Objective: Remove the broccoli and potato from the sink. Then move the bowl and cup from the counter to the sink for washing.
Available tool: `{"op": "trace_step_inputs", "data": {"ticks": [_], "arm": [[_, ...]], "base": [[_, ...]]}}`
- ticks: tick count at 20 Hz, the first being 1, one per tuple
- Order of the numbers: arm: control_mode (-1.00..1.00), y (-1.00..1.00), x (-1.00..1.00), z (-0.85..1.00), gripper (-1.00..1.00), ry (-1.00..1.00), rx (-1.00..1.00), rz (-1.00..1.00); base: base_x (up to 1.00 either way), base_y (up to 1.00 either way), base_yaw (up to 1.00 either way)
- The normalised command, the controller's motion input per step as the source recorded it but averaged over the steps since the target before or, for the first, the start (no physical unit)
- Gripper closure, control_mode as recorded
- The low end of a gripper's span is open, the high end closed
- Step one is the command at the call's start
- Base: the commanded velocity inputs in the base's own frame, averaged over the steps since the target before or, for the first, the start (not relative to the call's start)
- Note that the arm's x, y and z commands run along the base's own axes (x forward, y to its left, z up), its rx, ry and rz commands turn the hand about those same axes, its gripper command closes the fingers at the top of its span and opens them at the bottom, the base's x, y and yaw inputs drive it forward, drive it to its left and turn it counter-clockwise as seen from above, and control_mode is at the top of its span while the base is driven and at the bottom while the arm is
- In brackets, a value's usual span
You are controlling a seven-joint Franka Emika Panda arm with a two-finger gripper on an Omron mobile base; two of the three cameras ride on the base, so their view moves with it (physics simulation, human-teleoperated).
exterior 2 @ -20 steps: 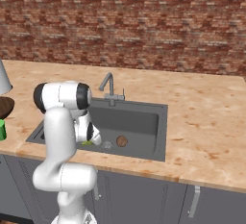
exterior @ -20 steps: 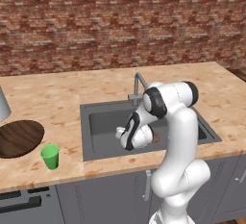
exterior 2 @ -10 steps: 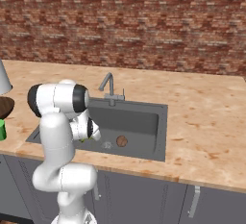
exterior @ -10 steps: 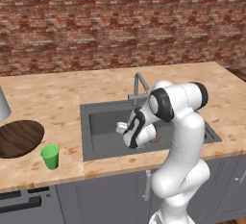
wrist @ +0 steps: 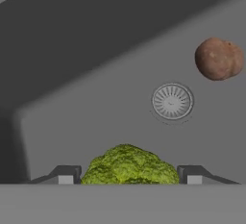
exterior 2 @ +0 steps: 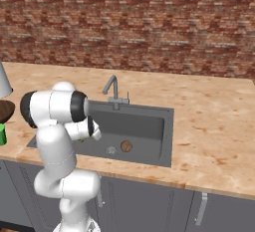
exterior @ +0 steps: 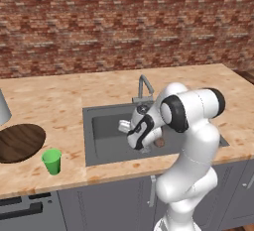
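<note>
Yellow-green broccoli (wrist: 129, 164) sits between the tool's (wrist: 126, 175) widely parted tips, clamped, low inside the sink (exterior 2: 160, 135). Ahead lies the potato (wrist: 218, 58), beyond the drain (wrist: 172, 101). Bowl (exterior: 19, 142) and cup (exterior: 52, 161) wait far aside on the desk (exterior: 59, 101); nothing appears finished.

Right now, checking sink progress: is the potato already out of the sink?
No, the potato lies on the sink floor near the drain.
</note>
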Motion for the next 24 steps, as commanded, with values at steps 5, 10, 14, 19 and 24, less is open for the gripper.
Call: {"op": "trace_step_inputs", "data": {"ticks": [5, 10, 14, 19, 24], "arm": [[-1.0, 0.09, 0.0, 0.42, 1.0, 0.0, 0.0, -0.05], [-1.0, 0.02, -0.01, 0.46, 1.0, 0.0, 0.0, -0.05], [-1.0, 0.0, -0.03, 0.46, 1.0, 0.0, 0.0, -0.04], [-1.0, 0.01, -0.07, 0.48, 1.0, 0.0, 0.0, -0.02], [-1.0, 0.01, -0.13, 0.46, 1.0, 0.0, 0.0, 0.0]], "base": [[0.0, 0.0, 0.0], [0.0, 0.0, 0.0], [0.0, 0.0, 0.0], [0.0, 0.0, 0.0], [0.0, 0.0, 0.0]]}}
